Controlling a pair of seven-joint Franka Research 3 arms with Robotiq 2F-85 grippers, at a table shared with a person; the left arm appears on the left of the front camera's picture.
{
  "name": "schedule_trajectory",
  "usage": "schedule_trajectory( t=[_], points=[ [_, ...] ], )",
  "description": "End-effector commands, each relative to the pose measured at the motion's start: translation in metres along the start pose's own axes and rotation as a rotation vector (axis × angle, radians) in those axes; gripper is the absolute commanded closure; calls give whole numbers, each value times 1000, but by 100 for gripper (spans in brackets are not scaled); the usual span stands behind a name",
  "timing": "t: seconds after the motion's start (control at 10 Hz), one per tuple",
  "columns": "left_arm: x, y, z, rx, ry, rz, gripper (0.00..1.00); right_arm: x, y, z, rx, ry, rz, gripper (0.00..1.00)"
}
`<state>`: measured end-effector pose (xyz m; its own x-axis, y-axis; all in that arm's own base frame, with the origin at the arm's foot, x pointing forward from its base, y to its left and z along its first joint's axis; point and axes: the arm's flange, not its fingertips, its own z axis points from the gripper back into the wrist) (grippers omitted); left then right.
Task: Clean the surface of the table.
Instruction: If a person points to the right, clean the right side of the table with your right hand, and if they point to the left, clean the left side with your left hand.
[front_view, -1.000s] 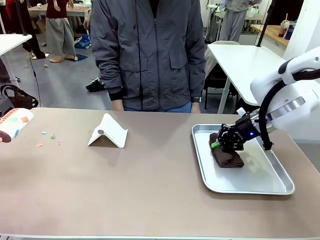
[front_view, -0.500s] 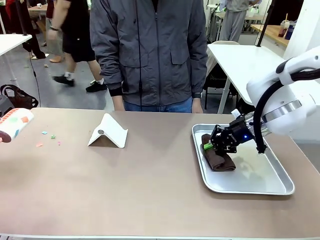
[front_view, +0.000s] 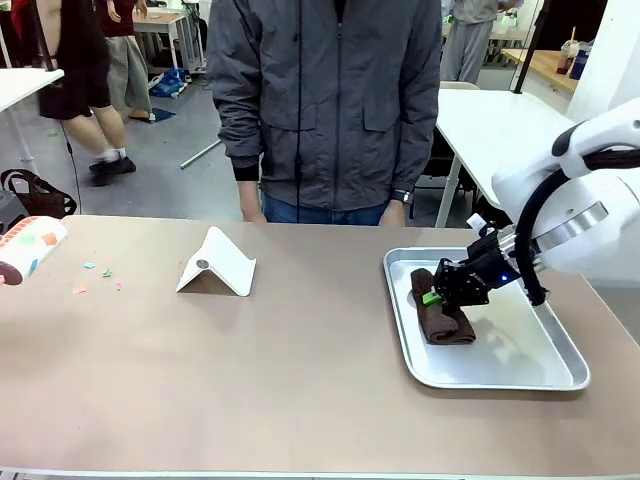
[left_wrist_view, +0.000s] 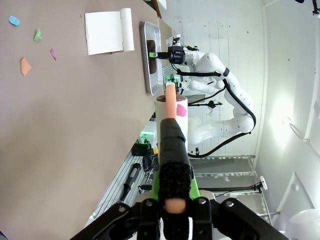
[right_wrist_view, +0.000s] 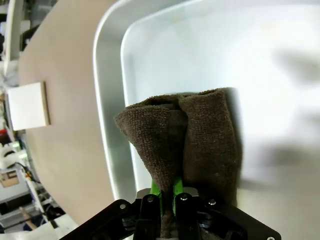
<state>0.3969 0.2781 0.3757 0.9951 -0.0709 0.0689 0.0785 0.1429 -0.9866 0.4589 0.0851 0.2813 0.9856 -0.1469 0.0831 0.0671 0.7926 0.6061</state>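
- Right claw (front_view: 432, 297) is clamped on one brown cloth (front_view: 445, 320), pinching a fold of it between its green pads over the left half of the tray (front_view: 560, 376); the rest of the cloth lies on the tray floor.
- Left claw (left_wrist_view: 171, 125) is closed on the handle of one white lint roller with coloured patches, held far left of the tray at the table's end.
- One table (front_view: 300, 380), tan-topped, lies under the tray and stretches well to the left of it.
- One tray, silver, sits on the right part of the table.
- One white folded card (front_view: 216, 263) stands like a tent on the table, well left of the tray.
- Four paper scraps (front_view: 88, 265) lie scattered on the table, farther from the tray than the card, near the lint roller.
- One person (front_view: 330, 100) in a grey jacket stands at the far edge, just left of the tray's far-left corner.
- Against half a second ago: the right claw and the cloth have shifted a little away from the tray's left rim; the person has stepped sideways toward the tray; card, scraps, lint roller and tray lie as they did.
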Motion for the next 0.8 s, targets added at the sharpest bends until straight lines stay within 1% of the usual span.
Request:
schedule_trajectory(
  t=[0.0,0.2,0.4,0.7],
  points=[
    [-2,-5,-2,-4,4,-15,100,-4,-17,17,-9,15,27,100],
    [-2,-5,-2,-4,4,-15,100,0,-31,33,-39,13,20,100],
    [-2,-5,-2,-4,4,-15,100,4,-49,49,-68,-14,-4,100],
    [-2,-5,-2,-4,4,-15,100,4,-75,76,-24,-34,-46,100]
  ],
)
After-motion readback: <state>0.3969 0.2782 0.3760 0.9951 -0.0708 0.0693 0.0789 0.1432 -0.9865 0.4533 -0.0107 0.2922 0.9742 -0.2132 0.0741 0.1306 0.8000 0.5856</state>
